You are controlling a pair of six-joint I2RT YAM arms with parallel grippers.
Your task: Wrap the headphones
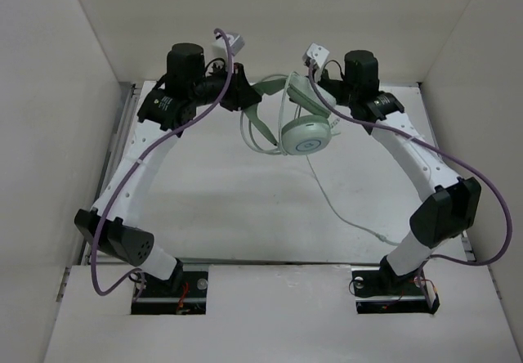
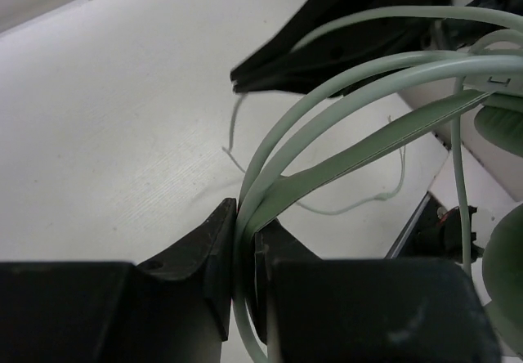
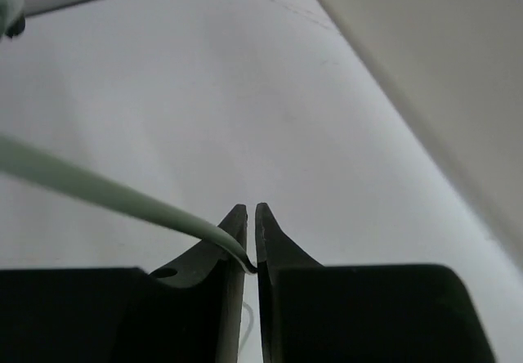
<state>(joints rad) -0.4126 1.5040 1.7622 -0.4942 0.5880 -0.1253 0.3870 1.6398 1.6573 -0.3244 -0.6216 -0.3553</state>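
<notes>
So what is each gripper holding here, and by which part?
The left gripper clamps the headphones by the headband. The right gripper pinches the cable between its fingertips, jaws almost closed on it.

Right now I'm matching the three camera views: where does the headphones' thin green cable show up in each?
Top external: the cable trails from the headphones, centre, toward the near right.
Left wrist: centre, its strands arc up from between the left fingers.
Right wrist: lower left, one strand runs into the right fingers.
Shared landmark: the white table.
</notes>
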